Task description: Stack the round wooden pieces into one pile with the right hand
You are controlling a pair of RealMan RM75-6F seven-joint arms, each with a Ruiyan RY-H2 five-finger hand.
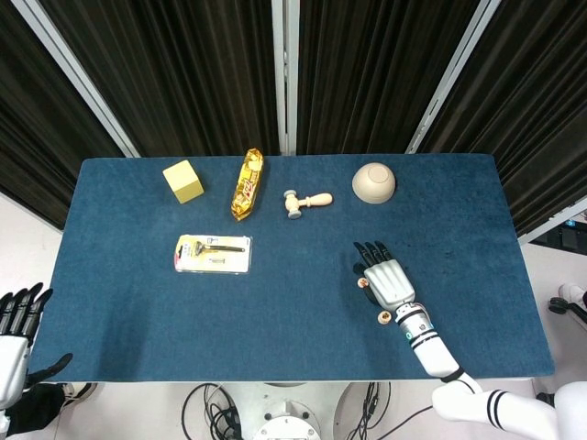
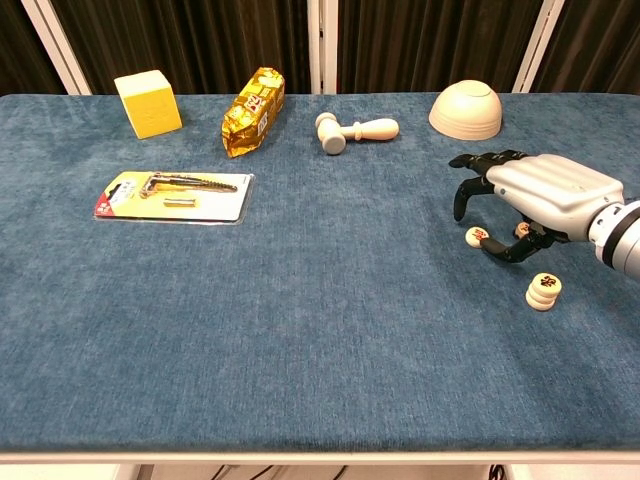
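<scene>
Nearest, left robot hand (image 1: 16, 337): we see it off the bench's (image 2: 300, 340) near-left corner, at about 8 o'clock from the bench centre, fingers apart, grasping nothing; we judge it parked because the task belongs to the other arm.
Pile (image 2: 543, 291): at about 4 o'clock, a short stack near the front-right edge. We count it as one pile, seemingly three discs, though the layers are too small to be sure. It stands apart from the hand, serving as the collecting spot.
Right robot hand (image 2: 535, 196): released, palm down, fingers arched over the loose discs; nothing is pinched yet. We judge it is lining up a pick.
Loose discs: two. One disc (image 2: 477, 237) lies just under the fingertips, the second disc (image 2: 522, 230) sits partly hidden beneath the palm.
Blister pack (image 2: 172, 195): one, at 9 o'clock, flat, irrelevant to the task.
Far row, 11 to 1 o'clock: one yellow block (image 2: 148, 103), one snack packet (image 2: 252, 123), one wooden mallet (image 2: 354, 130), one upturned bowl (image 2: 466, 109), all well apart from the work.
</scene>
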